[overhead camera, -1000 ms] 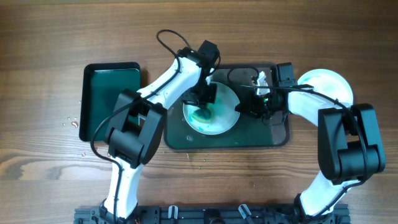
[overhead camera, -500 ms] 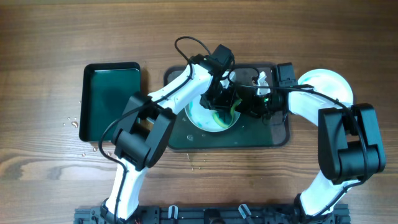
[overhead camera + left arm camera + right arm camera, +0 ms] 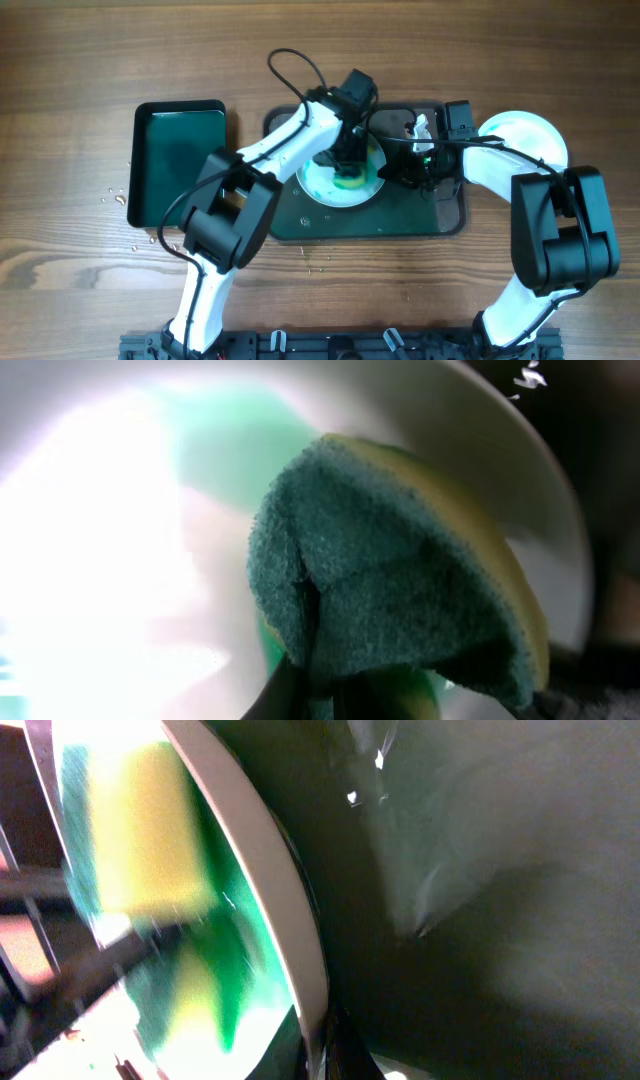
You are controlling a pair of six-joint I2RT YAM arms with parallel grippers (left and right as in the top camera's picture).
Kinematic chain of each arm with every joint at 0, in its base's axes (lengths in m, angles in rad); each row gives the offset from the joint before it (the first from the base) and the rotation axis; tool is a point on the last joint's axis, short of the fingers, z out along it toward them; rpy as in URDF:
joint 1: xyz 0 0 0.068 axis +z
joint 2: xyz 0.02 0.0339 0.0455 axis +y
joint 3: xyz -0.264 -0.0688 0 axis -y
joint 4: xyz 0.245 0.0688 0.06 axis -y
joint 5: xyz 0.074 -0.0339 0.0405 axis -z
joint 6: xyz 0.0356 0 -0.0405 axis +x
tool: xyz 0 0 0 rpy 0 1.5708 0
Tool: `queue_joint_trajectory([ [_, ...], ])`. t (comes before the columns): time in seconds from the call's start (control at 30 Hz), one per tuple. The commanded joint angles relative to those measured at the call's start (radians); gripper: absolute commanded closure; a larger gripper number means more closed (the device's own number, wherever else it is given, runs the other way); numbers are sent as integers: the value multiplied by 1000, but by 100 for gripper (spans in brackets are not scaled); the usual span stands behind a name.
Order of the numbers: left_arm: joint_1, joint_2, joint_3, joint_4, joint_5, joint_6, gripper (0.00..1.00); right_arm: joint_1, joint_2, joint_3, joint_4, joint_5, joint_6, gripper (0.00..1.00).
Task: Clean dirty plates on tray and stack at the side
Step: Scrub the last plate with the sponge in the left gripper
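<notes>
One white plate (image 3: 318, 186), teal-green smears inside, yellow-green sponge (image 3: 350, 181) on it

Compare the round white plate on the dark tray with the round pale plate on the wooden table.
The white plate bears teal-green smears and a green-yellow sponge; the pale plate looks clean. The white plate sits in the dark tray; the pale plate on the table, partly under the right arm. Both are round.

Left arm stretched forward, left pincer (image 3: 349, 174) clamping sponge (image 3: 400, 580), right arm folded inward, right pincer (image 3: 401, 172) pinching plate (image 3: 322, 186)
</notes>
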Motion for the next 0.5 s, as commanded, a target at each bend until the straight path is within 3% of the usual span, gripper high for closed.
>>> queue_joint_trajectory([
  [0.0,121,48,-23,-41,-293,-31,96,-2,40,-17,-18,52,-6,96],
  [0.47,193,-13,-21,-241,-289,-22,96,-2,39,-17,-22,62,-3,96],
])
